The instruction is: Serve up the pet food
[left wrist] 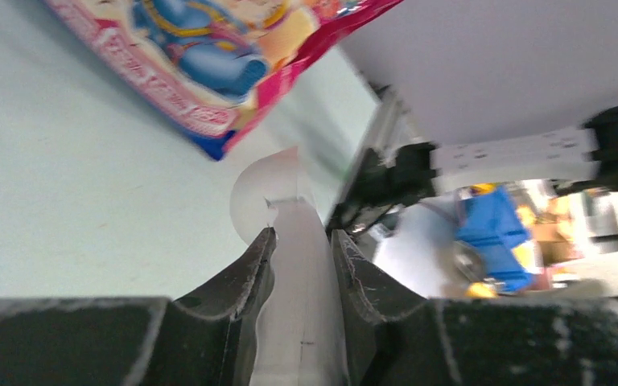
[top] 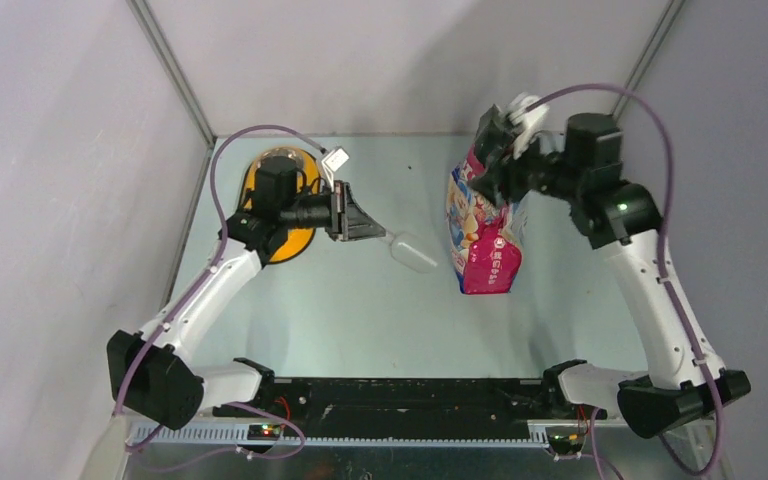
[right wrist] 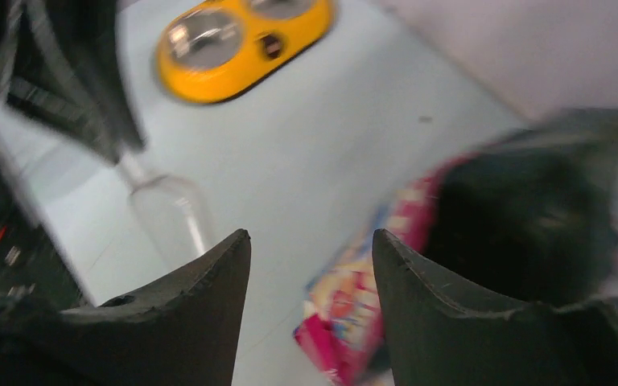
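Sideways, left claw (top: 380, 230) clamping scoop (top: 412, 250), tip toward bag (top: 485, 235)

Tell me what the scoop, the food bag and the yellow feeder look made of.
The scoop looks like clear, slightly frosted plastic: the table shows through it. The food bag seems glossy printed film, likely plastic: it creases and shines. The yellow feeder looks like smooth moulded plastic, with two shiny, metal-looking bowls.
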